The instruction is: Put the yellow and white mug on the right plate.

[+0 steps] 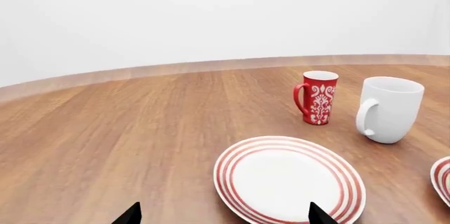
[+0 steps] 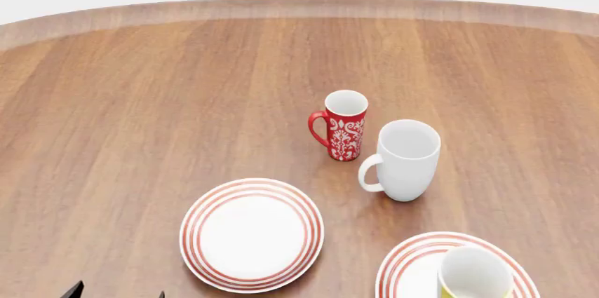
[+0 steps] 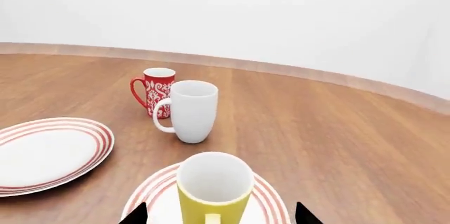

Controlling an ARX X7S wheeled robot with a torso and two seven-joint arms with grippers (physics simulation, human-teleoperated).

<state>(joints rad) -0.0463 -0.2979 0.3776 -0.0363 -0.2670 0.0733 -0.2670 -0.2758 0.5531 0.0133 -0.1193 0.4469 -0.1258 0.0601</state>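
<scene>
The yellow and white mug (image 2: 475, 273) stands upright on the right plate (image 2: 405, 263) at the near right of the table. In the right wrist view the mug (image 3: 214, 184) sits on that plate (image 3: 271, 198) with its handle toward the camera. My right gripper (image 3: 219, 214) is open, with its black fingertips (image 3: 134, 214) apart on either side of the mug and not touching it. The right gripper is out of the head view. My left gripper (image 1: 225, 216) is open and empty to the left of the left plate (image 1: 288, 179); its tips show in the head view (image 2: 117, 292).
A slim red patterned mug (image 2: 341, 124) and a taller plain white mug (image 2: 402, 159) stand side by side behind the plates. The left plate (image 2: 251, 235) is empty. The round wooden table's far edge (image 2: 299, 7) meets a white background.
</scene>
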